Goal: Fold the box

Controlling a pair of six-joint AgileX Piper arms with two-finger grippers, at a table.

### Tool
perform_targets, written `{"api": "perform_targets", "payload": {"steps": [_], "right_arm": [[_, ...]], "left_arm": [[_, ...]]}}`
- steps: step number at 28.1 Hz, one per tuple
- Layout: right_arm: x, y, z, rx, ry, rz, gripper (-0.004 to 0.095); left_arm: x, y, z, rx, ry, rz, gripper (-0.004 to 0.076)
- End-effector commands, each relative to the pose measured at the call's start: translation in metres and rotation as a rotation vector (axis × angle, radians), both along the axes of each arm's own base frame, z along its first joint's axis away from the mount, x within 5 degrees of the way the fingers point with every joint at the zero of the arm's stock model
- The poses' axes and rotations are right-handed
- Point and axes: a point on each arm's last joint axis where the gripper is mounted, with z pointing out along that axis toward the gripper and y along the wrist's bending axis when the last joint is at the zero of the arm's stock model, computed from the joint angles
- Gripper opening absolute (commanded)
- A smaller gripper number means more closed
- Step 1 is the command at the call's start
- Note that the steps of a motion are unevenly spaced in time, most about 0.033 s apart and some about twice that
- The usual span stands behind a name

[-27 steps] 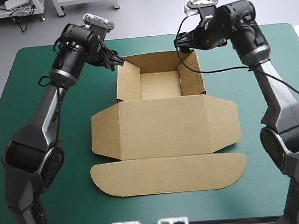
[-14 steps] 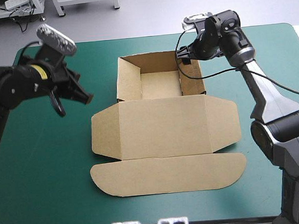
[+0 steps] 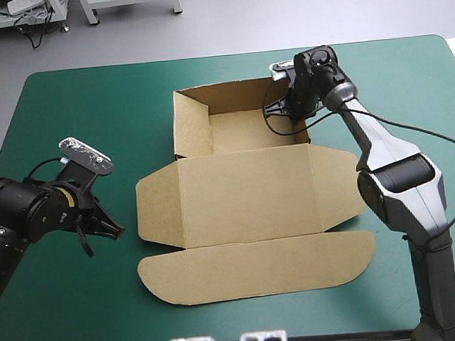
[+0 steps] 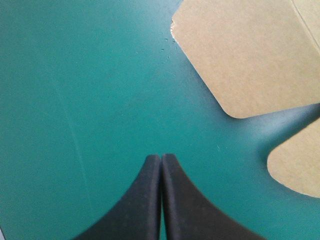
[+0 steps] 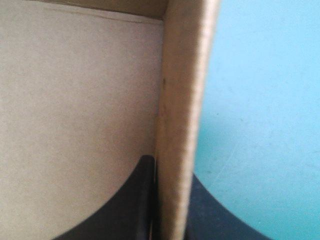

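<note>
The brown box [image 3: 245, 193] lies mid-table as an open tray at the far side, with its lid and front flap flat toward the near edge. My right gripper [image 3: 287, 108] sits at the tray's far right corner. In the right wrist view the right wall [image 5: 182, 100] stands between its two black fingers, and the right gripper [image 5: 170, 167] is shut on that wall. My left gripper [image 3: 116, 231] hangs over the teal-green cover, left of the lid and apart from it. The left gripper [image 4: 161, 158] is shut on nothing, with the lid's rounded side flap [image 4: 250, 55] ahead of it.
The rounded end of the front flap [image 4: 300, 165] lies beside the left gripper's tip. Bare teal-green cover [image 3: 68, 119] runs along the table's left side and near edge. A black cable hangs from the right wrist over the tray.
My left arm has pulled away from the tray's far left corner toward the near left, its fingers closing. The right gripper has dropped onto the right wall and closed; the box has shifted slightly left.
</note>
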Motion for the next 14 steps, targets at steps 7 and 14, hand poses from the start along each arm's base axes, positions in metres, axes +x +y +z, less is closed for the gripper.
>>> {"api": "perform_targets", "payload": {"steps": [7,14], "right_arm": [[-0.001,-0.099,0.070,0.013,-0.145,-0.171,-0.0015],[-0.013,-0.221,0.092,0.008,-0.192,-0.438,-0.0015]], "left_arm": [[-0.003,0.007,0.011,0.025,-0.061,0.037,-0.0009],[-0.002,0.009,0.012,0.051,-0.073,0.043,-0.0009]]}}
